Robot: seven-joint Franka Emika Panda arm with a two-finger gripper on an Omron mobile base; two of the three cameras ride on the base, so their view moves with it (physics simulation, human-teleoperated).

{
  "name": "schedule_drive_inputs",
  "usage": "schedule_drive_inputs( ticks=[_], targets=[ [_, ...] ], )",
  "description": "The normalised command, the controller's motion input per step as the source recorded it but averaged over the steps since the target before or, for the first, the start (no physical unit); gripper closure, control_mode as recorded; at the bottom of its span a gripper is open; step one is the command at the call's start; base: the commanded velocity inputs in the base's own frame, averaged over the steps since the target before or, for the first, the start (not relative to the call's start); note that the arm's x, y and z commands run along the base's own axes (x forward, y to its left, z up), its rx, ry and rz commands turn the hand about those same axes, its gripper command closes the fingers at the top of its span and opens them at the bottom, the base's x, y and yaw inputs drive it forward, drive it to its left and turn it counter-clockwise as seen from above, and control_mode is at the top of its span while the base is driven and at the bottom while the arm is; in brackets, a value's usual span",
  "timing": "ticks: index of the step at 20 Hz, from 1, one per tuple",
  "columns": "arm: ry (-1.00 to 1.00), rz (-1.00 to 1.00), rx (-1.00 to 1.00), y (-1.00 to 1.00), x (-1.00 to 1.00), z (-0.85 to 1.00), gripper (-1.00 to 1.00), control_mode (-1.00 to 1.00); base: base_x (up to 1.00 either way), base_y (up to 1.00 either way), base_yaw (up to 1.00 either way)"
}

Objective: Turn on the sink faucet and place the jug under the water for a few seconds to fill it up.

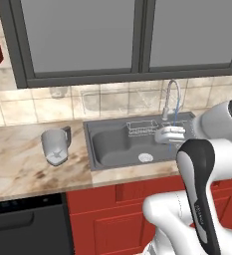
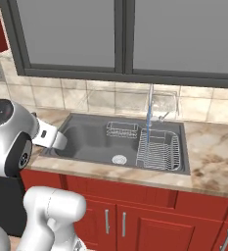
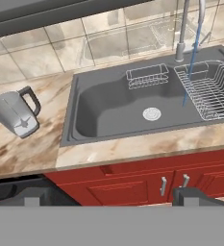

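While water [image 3: 190, 72] falls into sink [image 3: 84, 115] | jug [image 3: 15, 115] on marble counter [image 3: 36, 149] (tiled wall) | pincer [image 1: 170, 134] apart

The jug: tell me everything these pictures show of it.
The jug is small, light grey and slightly tapered, matte like plastic, with a dark grey handle on one side. It stands upright on the marble counter, left of the sink, apart from its rim. Nothing touches it but the counter. Water runs at the sink's far right, well away from it.
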Motion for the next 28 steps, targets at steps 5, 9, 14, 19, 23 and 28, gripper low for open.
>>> schedule_drive_inputs(
  ticks=[5, 9, 14, 19, 23, 28],
  targets=[
    [0.0, 0.0, 0.0, 0.0, 0.0, 0.0, -1.0, 1.0, 0.16, 0.09, 0.0],
    [0.0, 0.0, 0.0, 0.0, 0.0, 0.0, -1.0, 1.0, 0.17, 0.01, 0.0],
    [0.0, 0.0, 0.0, 0.0, 0.0, 0.0, -1.0, 1.0, 0.25, 0.0, 0.0],
    [0.0, 0.0, 0.0, 0.0, 0.0, 0.0, -1.0, 1.0, 0.29, 0.02, 0.0],
    [0.0, 0.0, 0.0, 0.0, 0.0, 0.0, -1.0, 1.0, 0.31, 0.03, 0.0],
    [0.0, 0.0, 0.0, 0.0, 0.0, 0.0, -1.0, 1.0, 0.31, 0.03, 0.0]
  ],
)
